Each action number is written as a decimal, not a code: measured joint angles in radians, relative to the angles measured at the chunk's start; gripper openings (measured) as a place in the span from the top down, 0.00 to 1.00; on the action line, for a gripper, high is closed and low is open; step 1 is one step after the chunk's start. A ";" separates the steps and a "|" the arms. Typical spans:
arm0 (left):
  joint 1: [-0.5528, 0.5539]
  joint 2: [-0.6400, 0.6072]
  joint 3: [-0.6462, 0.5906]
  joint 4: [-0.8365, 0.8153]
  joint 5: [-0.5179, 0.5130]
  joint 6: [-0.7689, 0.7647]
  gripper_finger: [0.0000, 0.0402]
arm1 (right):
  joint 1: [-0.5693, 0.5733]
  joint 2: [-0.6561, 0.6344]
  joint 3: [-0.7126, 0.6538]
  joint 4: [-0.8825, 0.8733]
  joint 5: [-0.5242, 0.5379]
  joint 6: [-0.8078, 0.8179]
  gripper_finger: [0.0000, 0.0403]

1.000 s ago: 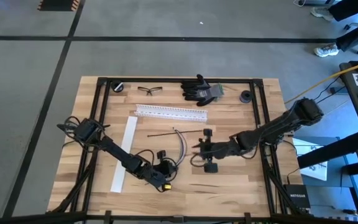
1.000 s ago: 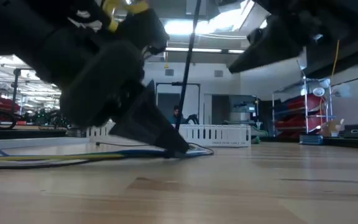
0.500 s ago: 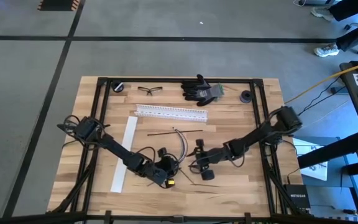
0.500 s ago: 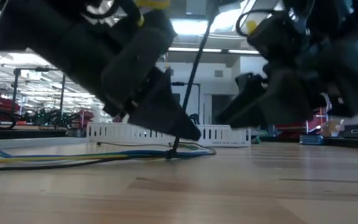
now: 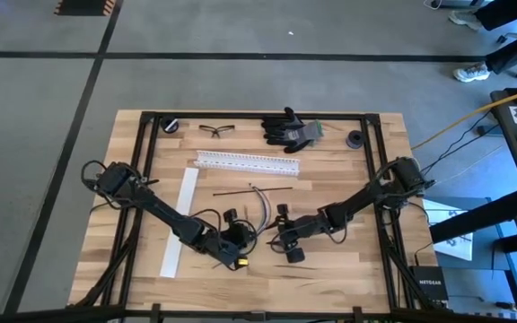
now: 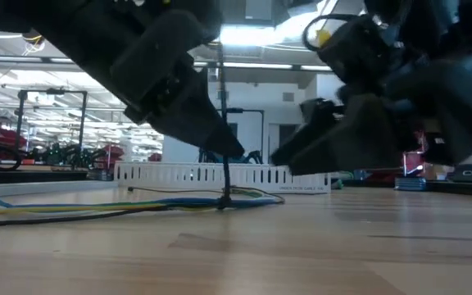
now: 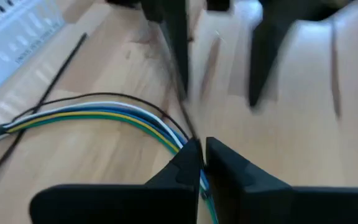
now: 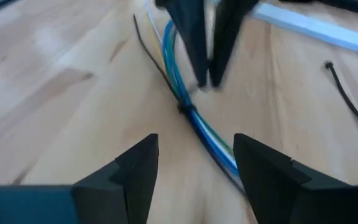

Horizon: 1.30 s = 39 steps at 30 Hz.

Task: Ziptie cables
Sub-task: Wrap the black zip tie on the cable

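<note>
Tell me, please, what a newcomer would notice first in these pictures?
Probably the two grippers meeting nose to nose near the table's front middle: the left gripper pinched shut on a thin black tie standing up from the cables, and the right gripper open just opposite. Next, the white slotted rail beyond them, and the black gloves and glasses along the far edge.

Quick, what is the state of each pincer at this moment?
Left pincer: closed, pinching the upright black zip tie at the cables.
Right pincer: open, holding nothing, facing the cables.
</note>
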 joint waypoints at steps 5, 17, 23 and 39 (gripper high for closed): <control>0.000 -0.030 0.000 -0.006 -0.029 0.004 1.00 | -0.001 0.088 0.081 0.004 0.001 -0.019 0.52; -0.001 -0.070 0.000 -0.053 -0.057 0.002 1.00 | -0.056 0.123 0.200 -0.009 -0.016 -0.007 0.92; 0.000 -0.071 0.000 -0.051 -0.061 0.004 1.00 | -0.060 0.151 0.209 0.004 -0.039 0.011 0.91; 0.009 -0.098 0.000 -0.070 0.005 0.008 0.87 | -0.061 -0.050 0.208 -0.388 0.013 -0.056 0.45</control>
